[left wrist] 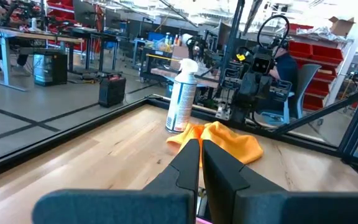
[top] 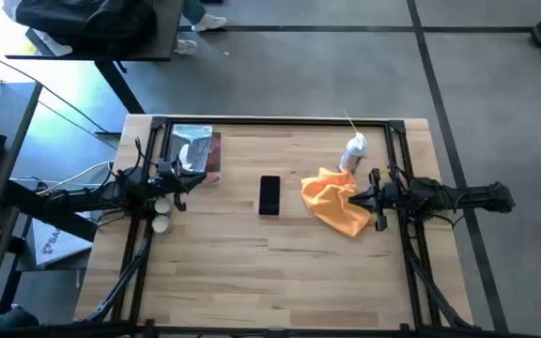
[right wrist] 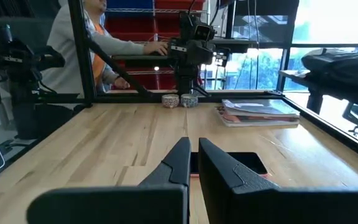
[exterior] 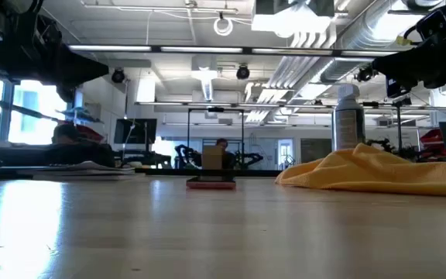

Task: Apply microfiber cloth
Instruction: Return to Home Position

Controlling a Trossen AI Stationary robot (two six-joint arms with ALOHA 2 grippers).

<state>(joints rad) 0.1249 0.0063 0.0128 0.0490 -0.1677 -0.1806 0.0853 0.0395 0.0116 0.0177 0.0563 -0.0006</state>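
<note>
Table (top: 252, 272) wiping looks done: cloth (top: 336, 202) lies near phone (top: 269, 195); left claw (left wrist: 201, 154) and right claw (right wrist: 194, 154) narrow, empty. Next, park both arms.

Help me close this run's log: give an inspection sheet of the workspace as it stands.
Surface: wooden table, dark frame rails around it.
Job's things: microfiber cloth crumpled on the right side; black phone flat mid-table, apart from the cloth.
Clutter: spray bottle upright behind the cloth; small stack of magazines and two small white containers near the left arm.
Grippers: left gripper and right gripper both shut, empty, raised off the table.
Cables: light cables off the table's left edge.
Surroundings: person at a desk beyond the table.
</note>
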